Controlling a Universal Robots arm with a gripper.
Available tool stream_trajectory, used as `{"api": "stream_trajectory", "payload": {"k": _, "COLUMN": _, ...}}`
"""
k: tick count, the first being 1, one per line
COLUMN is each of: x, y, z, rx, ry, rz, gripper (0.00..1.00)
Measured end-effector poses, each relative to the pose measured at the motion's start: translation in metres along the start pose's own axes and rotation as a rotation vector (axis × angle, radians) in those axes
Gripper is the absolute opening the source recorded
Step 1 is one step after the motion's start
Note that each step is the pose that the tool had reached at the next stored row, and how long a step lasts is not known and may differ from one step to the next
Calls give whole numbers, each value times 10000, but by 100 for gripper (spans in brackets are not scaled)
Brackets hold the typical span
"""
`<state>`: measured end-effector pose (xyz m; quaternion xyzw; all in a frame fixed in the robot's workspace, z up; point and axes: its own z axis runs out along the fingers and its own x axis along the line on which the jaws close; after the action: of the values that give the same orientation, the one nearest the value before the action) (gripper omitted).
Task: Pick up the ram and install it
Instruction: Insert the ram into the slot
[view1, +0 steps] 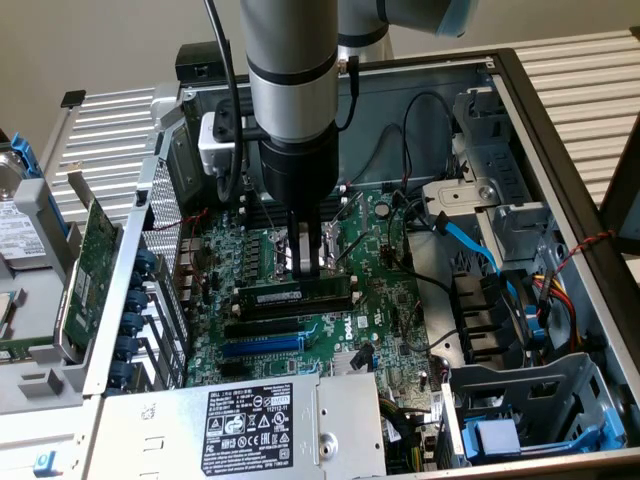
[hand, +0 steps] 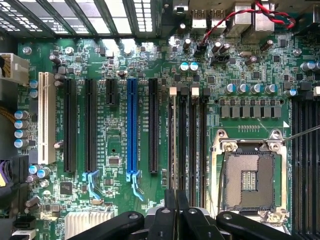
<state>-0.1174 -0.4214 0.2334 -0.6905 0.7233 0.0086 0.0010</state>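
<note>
Right now your jaws sit pressed together just above the middle of the ram (view1: 295, 297), whose length runs crosswise beneath them

Case: an open desktop computer case (view1: 390, 80) lies on its side, its interior facing up.
Motherboard: a green board (hand: 120, 150) covers the case floor, studded with capacitors.
Processor socket: an empty metal-framed socket (hand: 248, 180).
Expansion slots: one blue slot (hand: 132, 130) stands between black ones; a white slot (hand: 46, 117) sits nearer the board's edge.
Power supply: a grey metal box with a black label (view1: 250, 420).
Cables: a blue flat cable (view1: 468, 243) curves toward the exterior view's right; red and black wires (hand: 260, 12) twist together.
Expansion card: a green card with a metal bracket (view1: 95, 250) rests outside the case, at the exterior view's left.
</note>
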Motion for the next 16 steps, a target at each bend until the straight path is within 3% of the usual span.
{"api": "stream_trajectory", "payload": {"k": 16, "x": 0, "y": 0, "z": 35, "rx": -1, "ry": -22, "rz": 0, "gripper": 12}}
